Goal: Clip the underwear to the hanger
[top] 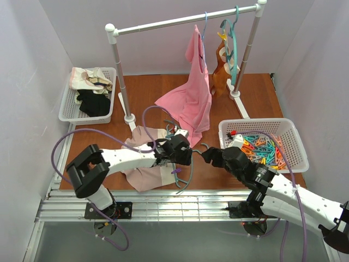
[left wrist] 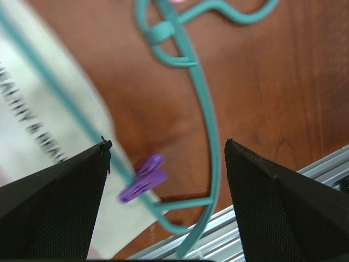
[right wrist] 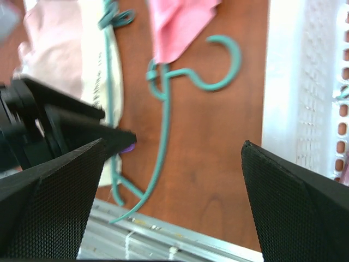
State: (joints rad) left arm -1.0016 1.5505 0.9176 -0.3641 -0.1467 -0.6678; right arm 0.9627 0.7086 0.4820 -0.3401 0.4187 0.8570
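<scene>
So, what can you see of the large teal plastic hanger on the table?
The large teal plastic hanger lies flat on the brown wooden table, near its front edge. It is thin, with curved arms and a rounded open hook. One arm crosses the pale pink-beige fabric underwear, where a small purple plastic clip sits on it. The open left gripper and right gripper hover above, not touching it.

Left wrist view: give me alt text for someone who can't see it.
A purple clothespin sits on a bar of the teal hanger at the edge of the cream-white printed strip of the underwear, all lying on a brown wooden table. The left gripper hangs above, jaws wide open and empty.
</scene>
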